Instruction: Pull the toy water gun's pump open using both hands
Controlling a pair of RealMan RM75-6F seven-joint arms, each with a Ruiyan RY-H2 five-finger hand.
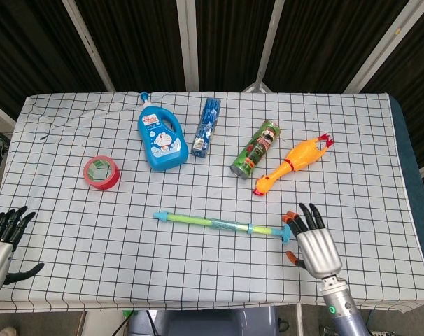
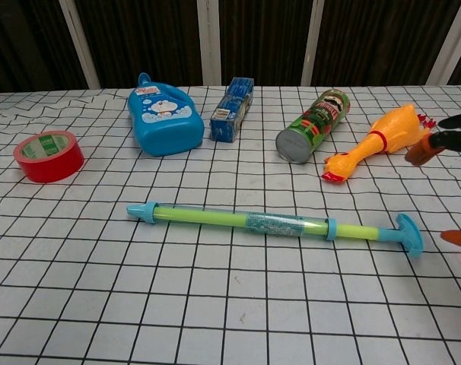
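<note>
Toy water gun lying flat near the middle of the bench, closer to the front edge, blue nozzle end toward the left edge and T-shaped pump handle toward the right. Pump rod showing only a short way out of the barrel. Right robot hand just beside the pump handle, fingers spread and empty, dark fingertips entering the chest view at its right border, above and beyond the handle; contact with the handle impossible to tell. Left robot hand at the front left corner of the bench, well apart from the gun, fingers apart, holding nothing. Toward the back edge, in a loose row: red tape roll nearest the left edge, blue detergent bottle, blue packet, green snack can on its side, and rubber chicken nearest the right edge. Black-gridded white cloth covering the whole bench.
</note>
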